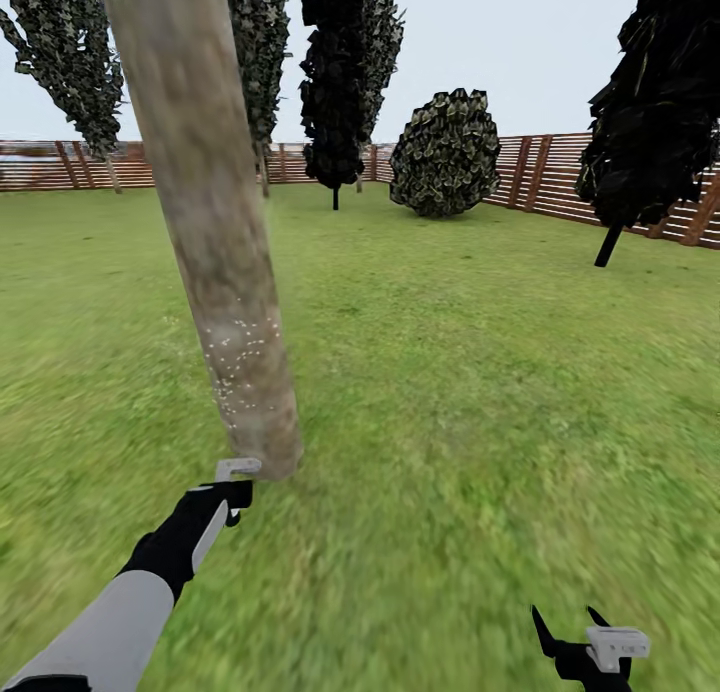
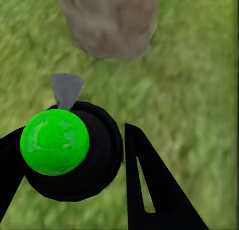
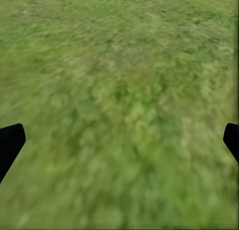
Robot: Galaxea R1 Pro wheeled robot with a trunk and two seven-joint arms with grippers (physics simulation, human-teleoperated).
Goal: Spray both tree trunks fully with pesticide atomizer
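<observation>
Green grass of the lawn (image 1: pixel 480 392) lies under both my arms. My left end effector (image 2: pixel 74 155) is clamped on the atomizer (image 2: pixel 67 150): in the left wrist view I see its black round body with a bright green ball on top, pressed between the two black fingers (image 2: pixel 149 190), and a small grey nozzle (image 2: pixel 65 89) points forward from it. Just ahead of this nozzle stands the tree trunk (image 1: pixel 205 222), thick and grey-brown, very near but not touching. From the head view the trunk leans a little, and its base meets the grass just beside the tip of my left end effector (image 1: pixel 238 477). On the lower part of the bark I see many small white dots (image 1: pixel 240 362).

My right end effector (image 1: pixel 585 637) hangs low over bare grass, well apart from the trunk. Its two black fingertips (image 3: pixel 10 142) stand wide apart at the two edges of the right wrist view, with nothing between them.

Far ahead of both end effectors a brown slat fence (image 1: pixel 560 177) closes the lawn. Before it stand a round bush (image 1: pixel 445 152), a dark tall tree (image 1: pixel 340 72) and another dark tree (image 1: pixel 655 102) more to the right side.
</observation>
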